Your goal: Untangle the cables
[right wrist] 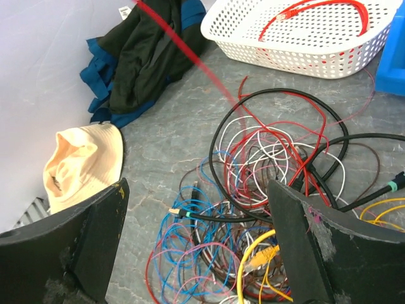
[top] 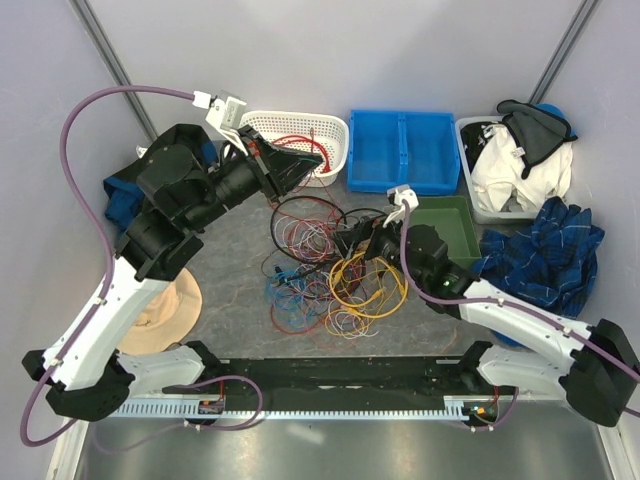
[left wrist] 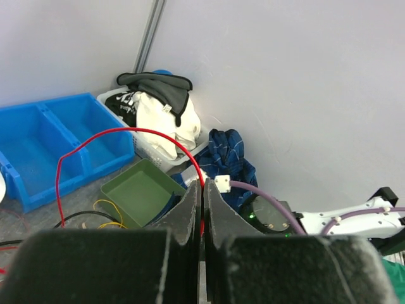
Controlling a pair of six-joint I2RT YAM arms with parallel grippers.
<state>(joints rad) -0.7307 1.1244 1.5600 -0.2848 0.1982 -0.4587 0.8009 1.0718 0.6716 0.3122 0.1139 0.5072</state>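
Left gripper (left wrist: 202,197) pinches one red cable (left wrist: 126,129), which bows in a slack arc; right gripper (right wrist: 199,247), open and empty, should probably pin the rest.

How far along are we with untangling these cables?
Early. Done: one red cable lies in the white basket. In hand: the left hand is shut on a red strand, which seems to run in a loose arc towards the tangle. Left: that tangle of blue, yellow, black, white and red wires is one knot, with the right hand open above it.
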